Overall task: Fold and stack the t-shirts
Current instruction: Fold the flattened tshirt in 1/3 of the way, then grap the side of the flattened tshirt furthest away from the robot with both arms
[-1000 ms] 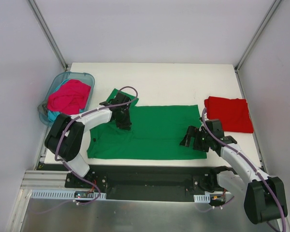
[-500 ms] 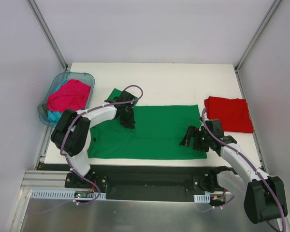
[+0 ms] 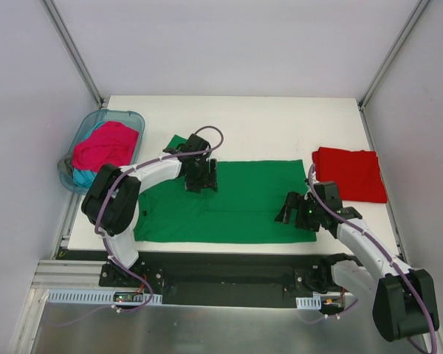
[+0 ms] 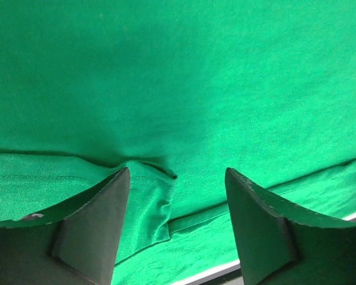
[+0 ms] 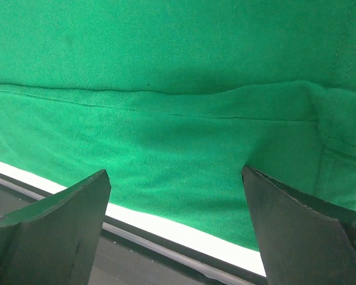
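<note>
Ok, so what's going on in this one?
Two arms are working on a green t-shirt partly folded on the table. The left gripper, open, is over a wrinkle near its far edge; the right gripper, also open, is over its near right corner. Neither grips cloth. A red t-shirt lies folded at the right; a basket at the left holds a pink t-shirt and teal cloth.

A big green t-shirt (image 3: pixel 244 195) lay partly folded in the middle of the white table (image 3: pixel 266 125). One green sleeve poked out at its far left corner. The left gripper (image 3: pixel 201 179) was down on the shirt near that sleeve. The right gripper (image 3: pixel 289 210) was low over the shirt's near right corner. A red t-shirt (image 3: pixel 351 173) lay folded to the right. At the left, a blue basket (image 3: pixel 125 114) held a pink t-shirt (image 3: pixel 107 146) on top of a teal one (image 3: pixel 81 175).
</note>
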